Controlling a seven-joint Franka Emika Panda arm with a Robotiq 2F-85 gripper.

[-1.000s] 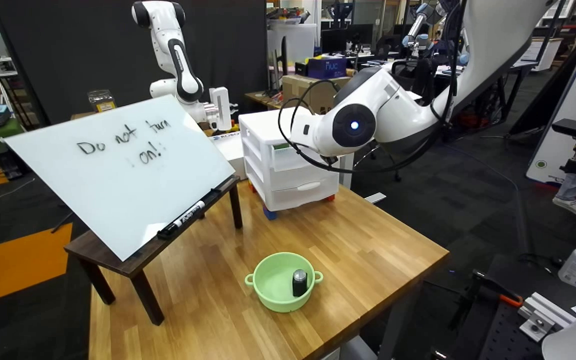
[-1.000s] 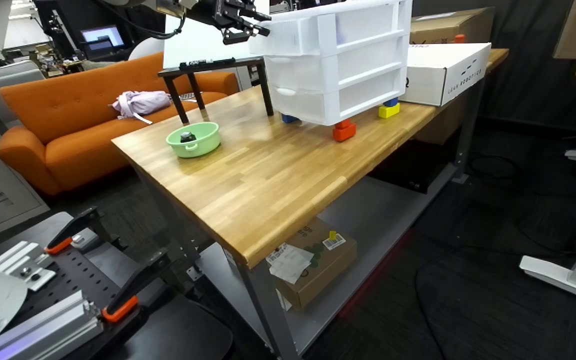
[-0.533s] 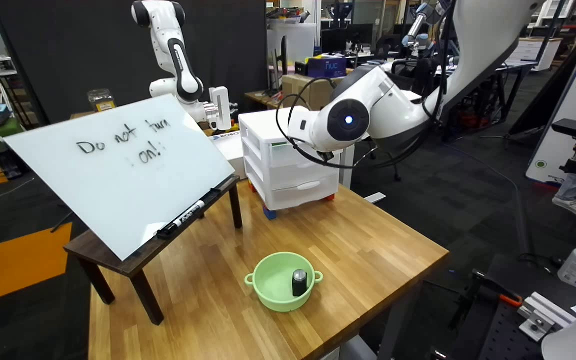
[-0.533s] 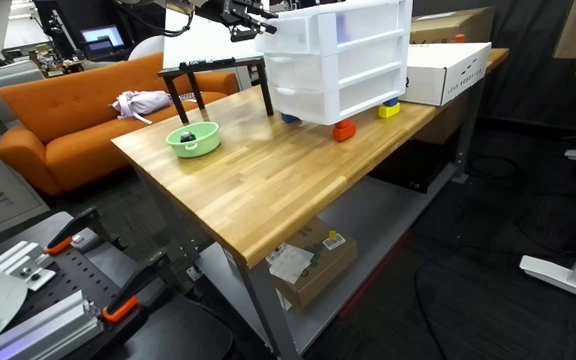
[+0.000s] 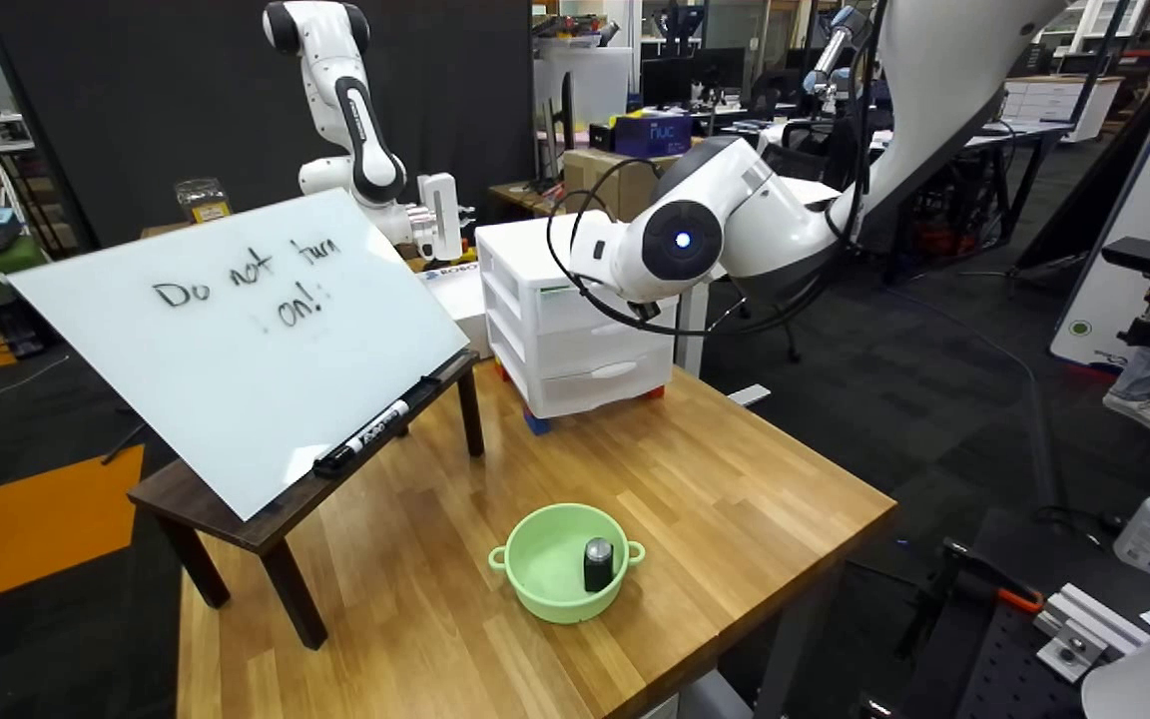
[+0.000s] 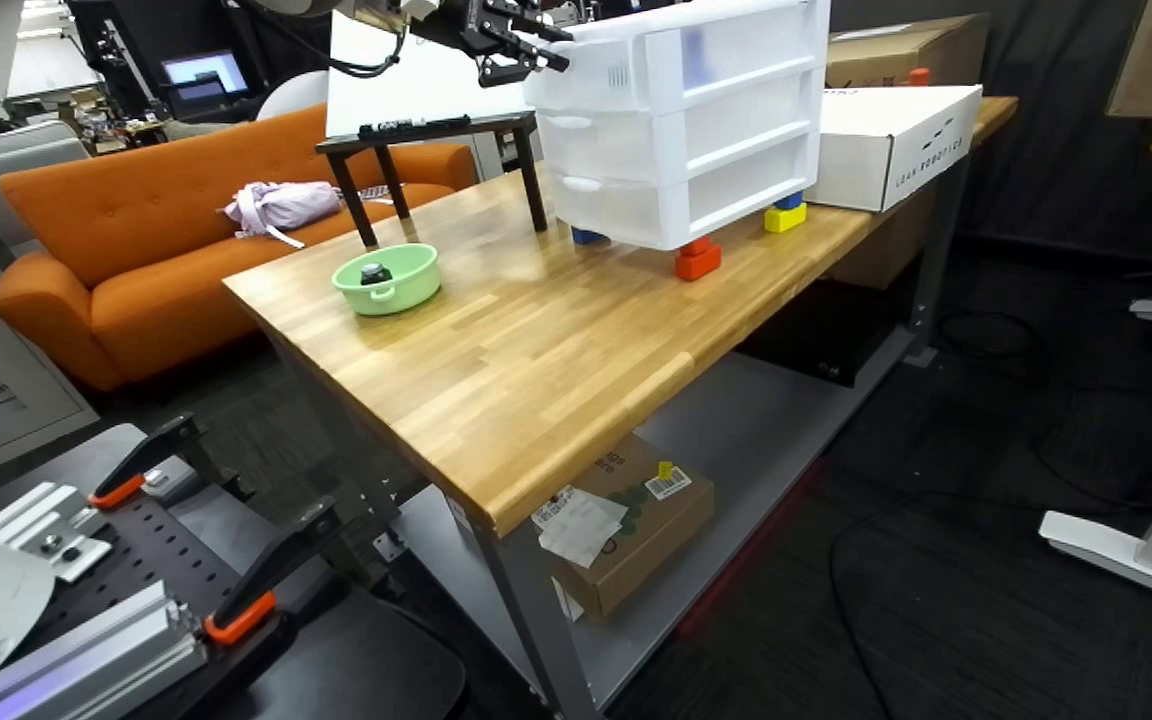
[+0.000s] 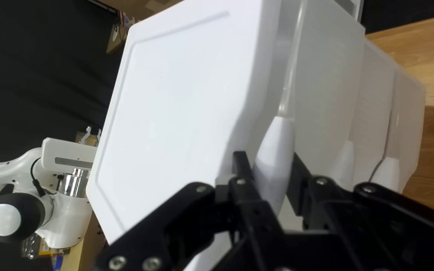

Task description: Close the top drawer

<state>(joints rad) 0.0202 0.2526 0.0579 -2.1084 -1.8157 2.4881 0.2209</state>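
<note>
The white plastic drawer unit (image 5: 530, 335) stands on colored blocks on the wooden table. Its top drawer (image 6: 586, 75) sits almost in line with the lower drawer fronts. In the wrist view a slim gap shows between the unit's lid (image 7: 187, 94) and the front (image 7: 326, 64) of this drawer. My gripper (image 7: 269, 162) is around the drawer's white handle (image 7: 275, 150), one black finger on each side, shut on it. In an exterior view my gripper (image 6: 564, 50) meets the drawer front from the side; in an exterior view my wrist (image 5: 635, 265) hides it.
A whiteboard (image 5: 236, 389) leans on a dark stand beside the unit. A green bowl (image 5: 540, 564) with a black object in it is nearer the table's front. Behind the unit lie a white box (image 6: 836, 150) and another robot arm (image 5: 350, 130).
My gripper has moved toward the unit with the handle, and the top drawer has slid inward. Over the last half second the whole unit has also shifted slightly backward.
</note>
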